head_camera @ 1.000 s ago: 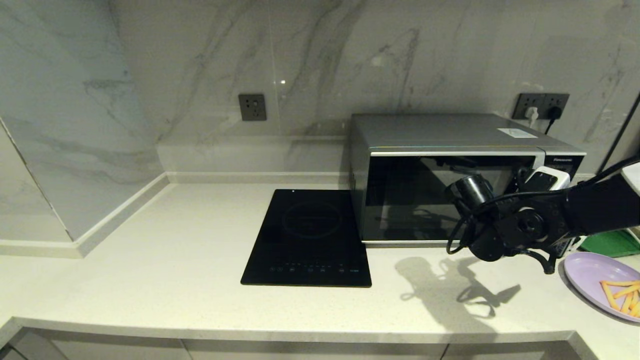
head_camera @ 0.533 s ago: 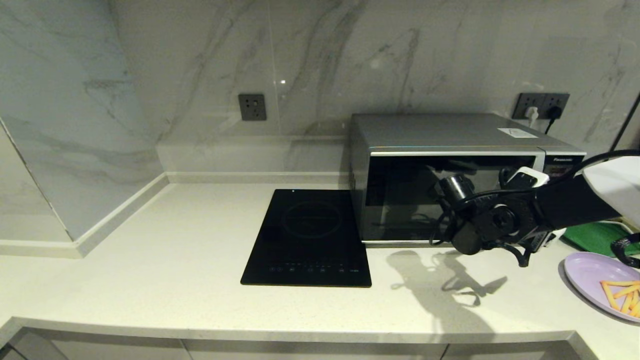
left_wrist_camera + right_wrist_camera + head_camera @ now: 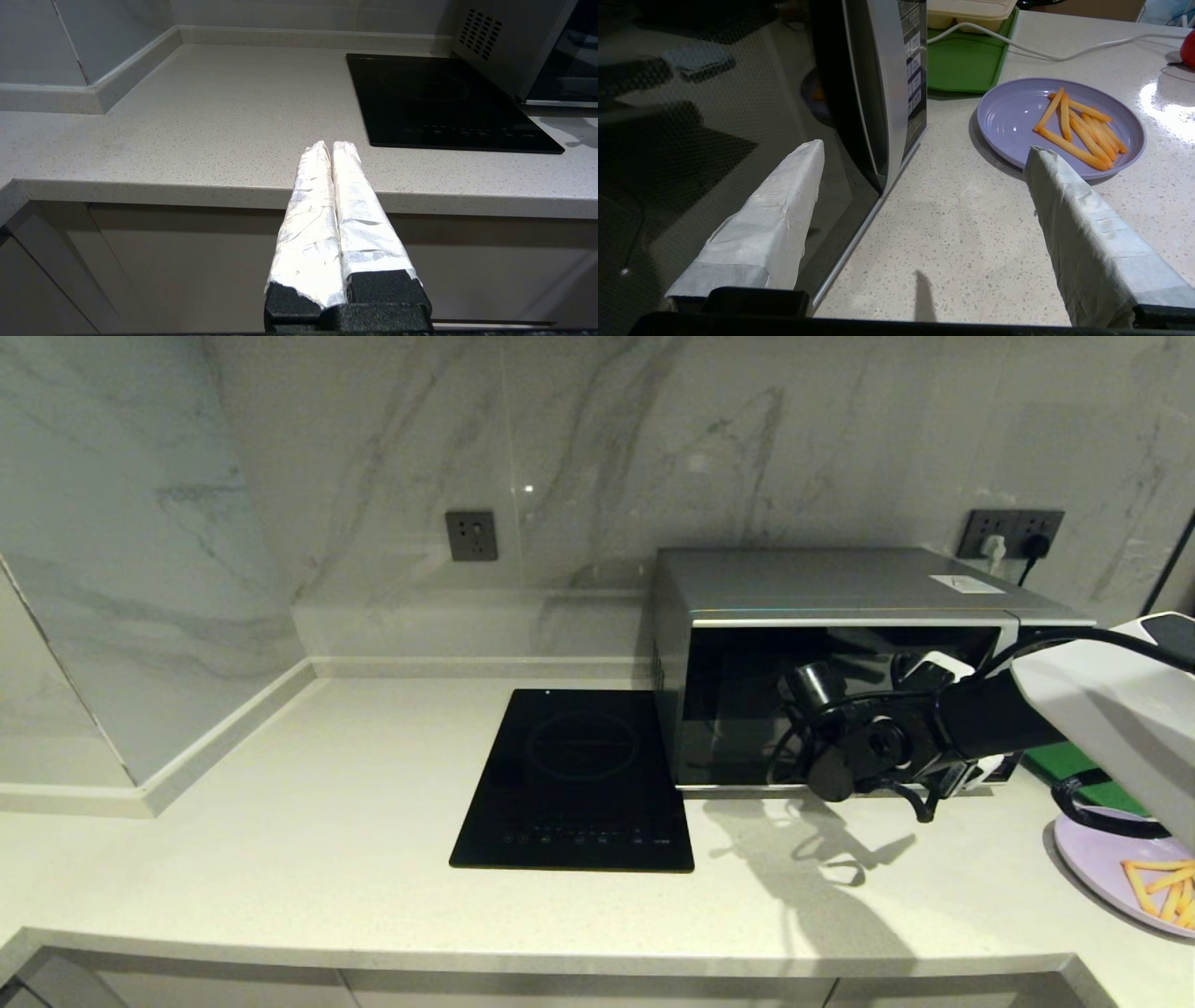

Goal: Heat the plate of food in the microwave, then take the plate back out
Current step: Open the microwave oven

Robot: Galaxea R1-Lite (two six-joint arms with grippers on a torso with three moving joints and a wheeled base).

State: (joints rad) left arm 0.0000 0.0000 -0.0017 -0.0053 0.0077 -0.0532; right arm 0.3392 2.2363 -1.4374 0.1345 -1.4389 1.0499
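Observation:
The silver microwave (image 3: 840,588) stands at the back right of the counter with its dark glass door (image 3: 714,116) closed. My right gripper (image 3: 924,148) hovers open and empty just in front of the door, low over the counter. One taped finger (image 3: 936,665) is close to the glass and the other finger (image 3: 1064,196) is out over the counter. The lavender plate of food (image 3: 1008,116) with orange fries (image 3: 1078,130) lies on the counter beyond the fingertips, to the right of the microwave (image 3: 882,93), also at the head view's right edge (image 3: 1102,859). My left gripper (image 3: 329,144) is shut and empty, parked at the counter's front edge.
A black induction cooktop (image 3: 579,775) lies left of the microwave. A green tray (image 3: 962,60) with a beige box (image 3: 971,9) sits behind the plate, and a white cable (image 3: 1041,51) runs across the counter there. Marble walls close off the back and left.
My right arm has slid to the left along the microwave's front, away from the plate. Its gripper stays open. The plate has not moved.

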